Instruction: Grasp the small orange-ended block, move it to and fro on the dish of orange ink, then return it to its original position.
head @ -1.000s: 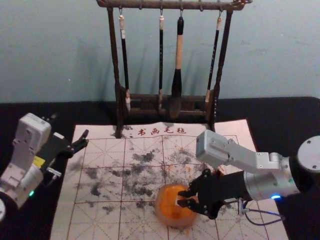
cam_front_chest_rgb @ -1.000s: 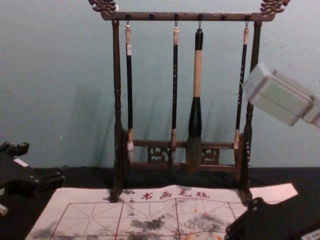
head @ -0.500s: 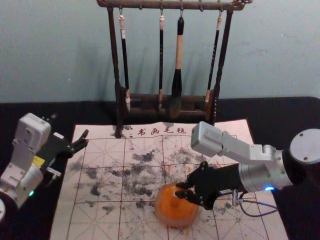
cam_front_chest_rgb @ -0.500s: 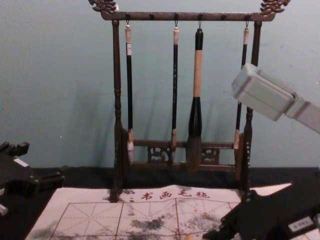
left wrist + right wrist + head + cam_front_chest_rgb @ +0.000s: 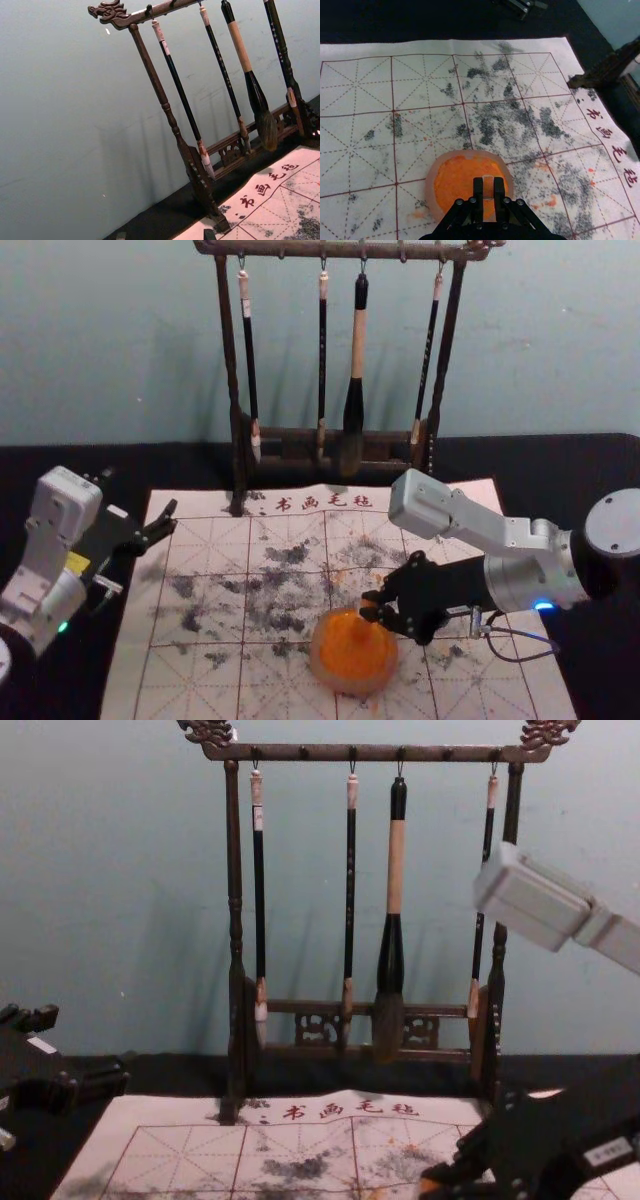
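The right claw (image 5: 488, 189) is clamped on the small block (image 5: 488, 187), which sits squarely between its two fingertips. In the head view that arm reaches in from the right edge of the bench (image 5: 560, 465), and its tips stand at the far, right-hand part of the rim of the dish (image 5: 350, 685). The orange ink (image 5: 454, 182) spreads from there toward the bench's left and near edges. That is the relation the coming move turns on: most of the ink lies nearward and leftward of the block. The chest view has the block's orange end poking out at the tips; whether it touches the ink cannot be told, nor can the exact tilt of its long axis.

The right arm is plainly the nearer one. The left claw (image 5: 165, 234) is parked by the bench's left edge, its fingers apart, well away from the dish.

The rubbing seems to be in hand, though how far along is unclear. Another stroke would call for drawing the block nearward and leftward over the ink, with the grip kept firm. Going farther from the near edge would risk slipping off the rim and smearing the mat (image 5: 190, 680).
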